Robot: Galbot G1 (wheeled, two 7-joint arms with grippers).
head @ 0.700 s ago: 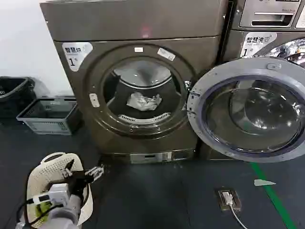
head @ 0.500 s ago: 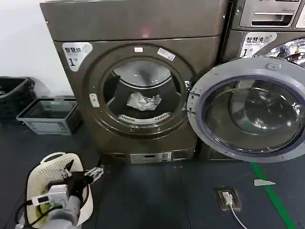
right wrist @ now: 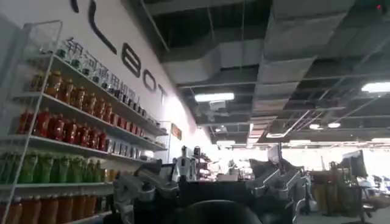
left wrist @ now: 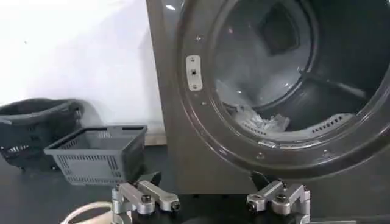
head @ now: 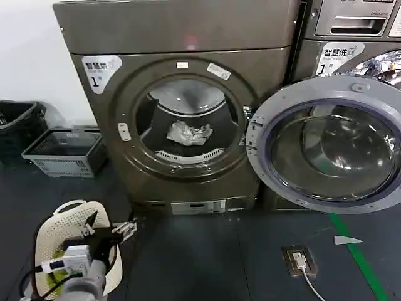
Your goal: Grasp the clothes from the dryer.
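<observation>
Left hand (head: 122, 229) low at near left by white basket (head: 53, 235), fingers spread, holding nothing; dryer (head: 182, 100) door (head: 326, 144) swung right; clothes (head: 189, 133) sit mid-drum, well apart; approach should clear porthole rim, then pinch bundle's centre.

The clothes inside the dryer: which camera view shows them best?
The head view shows them best: the clothes lie whole and unobstructed inside the open dryer. The left wrist view shows them partly hidden behind the lower rim of the porthole, beyond the open left gripper. The right wrist view faces shelves of bottles and a ceiling instead.
</observation>
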